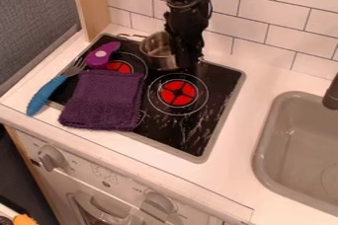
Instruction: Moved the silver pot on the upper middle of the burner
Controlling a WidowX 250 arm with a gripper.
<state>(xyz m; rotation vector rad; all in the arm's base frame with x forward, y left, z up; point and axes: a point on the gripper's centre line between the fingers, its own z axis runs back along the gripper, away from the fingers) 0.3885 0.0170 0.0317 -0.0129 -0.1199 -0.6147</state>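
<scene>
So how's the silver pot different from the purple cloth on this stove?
The silver pot is shiny, round and hollow, while the purple cloth is textured and lies flat, roughly four-sided. The pot sits toward the tiled wall; the cloth is nearer the front, partly covering the left burner. The cloth also takes up more of the view than the pot's visible part. Both are at the black stovetop.

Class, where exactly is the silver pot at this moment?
In the camera view, the silver pot is near the back of the black stovetop, just left of the claw in the picture, above the purple cloth.
</scene>
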